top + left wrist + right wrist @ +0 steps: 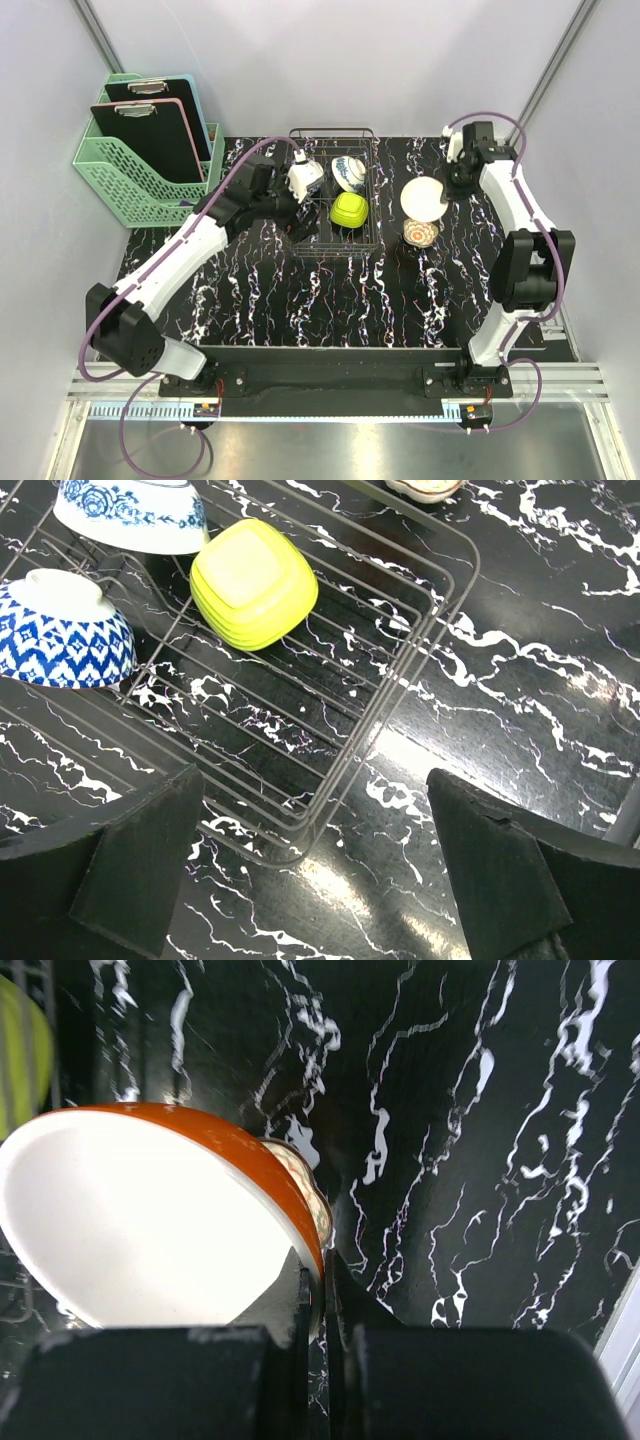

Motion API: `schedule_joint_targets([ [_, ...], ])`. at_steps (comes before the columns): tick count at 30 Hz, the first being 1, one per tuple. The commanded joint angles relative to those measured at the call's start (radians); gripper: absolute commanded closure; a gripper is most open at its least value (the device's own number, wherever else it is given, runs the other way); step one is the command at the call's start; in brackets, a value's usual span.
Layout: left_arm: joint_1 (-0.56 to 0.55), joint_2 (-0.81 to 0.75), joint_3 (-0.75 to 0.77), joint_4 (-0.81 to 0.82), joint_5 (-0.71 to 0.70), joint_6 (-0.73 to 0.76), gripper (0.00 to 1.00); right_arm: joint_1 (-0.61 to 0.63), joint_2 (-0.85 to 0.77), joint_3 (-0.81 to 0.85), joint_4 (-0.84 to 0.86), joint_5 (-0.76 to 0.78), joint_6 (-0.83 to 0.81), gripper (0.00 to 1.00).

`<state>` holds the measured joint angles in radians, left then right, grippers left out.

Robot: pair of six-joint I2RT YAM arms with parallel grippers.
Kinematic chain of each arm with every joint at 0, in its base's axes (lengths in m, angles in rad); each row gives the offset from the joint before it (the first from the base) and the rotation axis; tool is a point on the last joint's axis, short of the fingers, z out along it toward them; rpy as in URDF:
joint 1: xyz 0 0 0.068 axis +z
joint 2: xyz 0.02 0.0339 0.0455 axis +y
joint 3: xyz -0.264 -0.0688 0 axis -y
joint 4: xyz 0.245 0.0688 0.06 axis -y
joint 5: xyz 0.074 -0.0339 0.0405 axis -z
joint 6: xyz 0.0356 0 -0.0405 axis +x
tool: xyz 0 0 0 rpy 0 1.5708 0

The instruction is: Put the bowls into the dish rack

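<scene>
The dish rack, dark wire, stands at the table's back centre. It holds two blue-patterned white bowls and a lime green bowl. My left gripper hangs open and empty over the rack's near left corner. My right gripper is shut on the rim of the orange bowl, held tilted just right of the rack, white inside showing. Below it a cream bowl with a patterned rim sits on the table.
A mint green lattice basket with clipboards stands at the back left, on the black marble tabletop. White walls close in on both sides. The table's right edge shows in the right wrist view.
</scene>
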<state>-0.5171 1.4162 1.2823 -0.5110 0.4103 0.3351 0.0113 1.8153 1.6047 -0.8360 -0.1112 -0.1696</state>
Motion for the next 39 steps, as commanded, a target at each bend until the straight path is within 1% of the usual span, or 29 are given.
schedule_joint_targets([
  [1,-0.004,0.015,0.018,0.085,-0.037,-0.051,0.01,0.012,-0.08,0.109,-0.037,-0.059,0.028,1.0],
  [3,-0.004,0.039,0.038,0.089,-0.059,-0.086,0.01,0.03,-0.096,0.13,-0.043,-0.05,0.028,1.0],
  [6,-0.004,0.084,0.081,0.091,-0.102,-0.149,0.01,0.101,-0.114,0.169,-0.048,-0.012,0.013,1.0],
  [7,-0.003,0.095,0.104,0.088,-0.113,-0.165,0.01,0.152,-0.117,0.184,-0.052,0.002,0.009,1.0],
  [8,-0.004,0.114,0.117,0.085,-0.128,-0.194,0.01,0.174,-0.116,0.19,-0.055,0.024,0.005,1.0],
  [11,-0.001,0.144,0.156,0.083,-0.134,-0.234,0.01,0.257,-0.103,0.213,-0.064,0.034,0.01,1.0],
  [14,0.008,0.17,0.196,0.083,-0.102,-0.272,0.01,0.306,-0.077,0.231,-0.063,0.045,0.009,1.0],
  [18,0.031,0.199,0.241,0.081,-0.05,-0.324,0.01,0.352,-0.045,0.267,-0.068,0.056,0.002,1.0],
  [21,0.046,0.22,0.264,0.081,-0.018,-0.332,0.01,0.384,-0.027,0.293,-0.075,0.062,0.001,1.0],
  [22,0.046,0.227,0.27,0.083,-0.008,-0.364,0.01,0.392,-0.025,0.299,-0.075,0.062,0.001,1.0],
  [31,0.051,0.282,0.31,0.1,0.071,-0.401,0.01,0.46,0.013,0.317,-0.075,0.087,0.002,1.0],
  [39,0.049,0.299,0.315,0.104,0.078,-0.409,0.01,0.489,0.033,0.346,-0.081,0.088,0.008,1.0],
])
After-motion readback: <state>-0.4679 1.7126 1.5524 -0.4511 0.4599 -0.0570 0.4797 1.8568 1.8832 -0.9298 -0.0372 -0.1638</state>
